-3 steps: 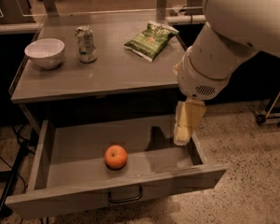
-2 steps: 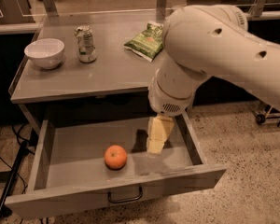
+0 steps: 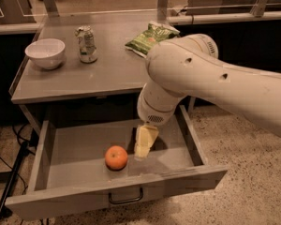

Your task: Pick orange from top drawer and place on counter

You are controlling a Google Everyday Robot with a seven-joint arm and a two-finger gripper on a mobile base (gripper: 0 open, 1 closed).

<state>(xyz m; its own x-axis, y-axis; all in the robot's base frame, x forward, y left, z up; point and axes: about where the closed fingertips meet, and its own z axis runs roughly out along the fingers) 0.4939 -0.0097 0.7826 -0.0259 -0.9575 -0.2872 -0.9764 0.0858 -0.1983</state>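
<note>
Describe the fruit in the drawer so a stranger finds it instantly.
Find the open shallow top drawer of the grey metal cabinet. On its floor lies a small round orange fruit, beside the pale end effector. It is the only loose thing inside.

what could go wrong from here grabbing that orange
1. The gripper sits in the top drawer beside the orange, not over it; a sideways approach may roll the fruit away.
2. The arm hangs close to the front edge of the counter; a straight lift might clip it.
3. A bowl, can and bag occupy the counter's back; placing there risks a knock.
</note>
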